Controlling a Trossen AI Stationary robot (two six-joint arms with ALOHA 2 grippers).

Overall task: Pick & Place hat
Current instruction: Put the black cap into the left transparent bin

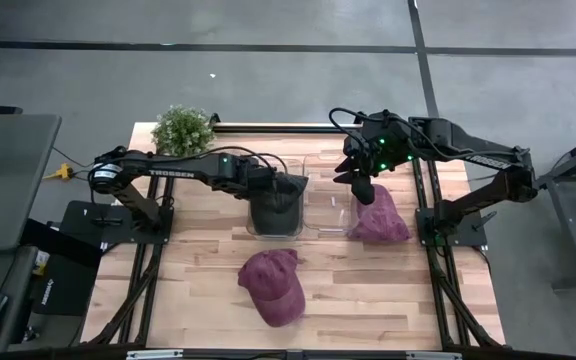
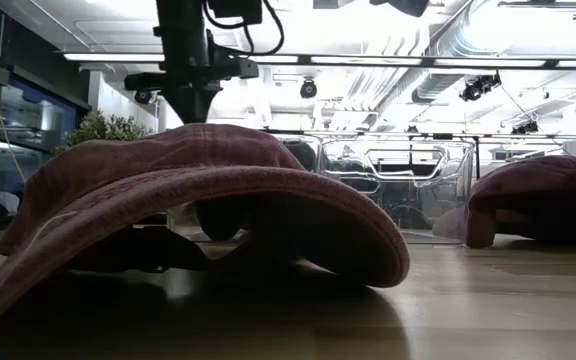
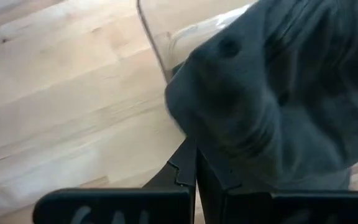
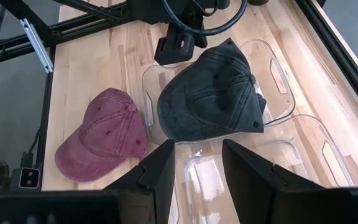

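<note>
The left gripper (image 1: pixel 286 192) is clenched on the dark grey hat (image 4: pixel 210 96), holding it over the clear bin (image 1: pixel 320 228) mid-worktop. The right gripper (image 1: pixel 361 186) hovers with its jaws apart, empty, above a maroon hat (image 1: pixel 378 218) near the right edge. Another maroon hat (image 1: pixel 273 287) waits by the front edge. Judging by this, one hat is nearly placed and two remain.

Both arms are black. The left arm (image 1: pixel 183 168) has white letters along its side. The right arm (image 1: pixel 468 150) has small green lights and looping black cables.

Faded cloth hat (image 4: pixel 211 93) — clear plastic bin (image 4: pixel 277 81) — wood table (image 1: pixel 368 290).
</note>
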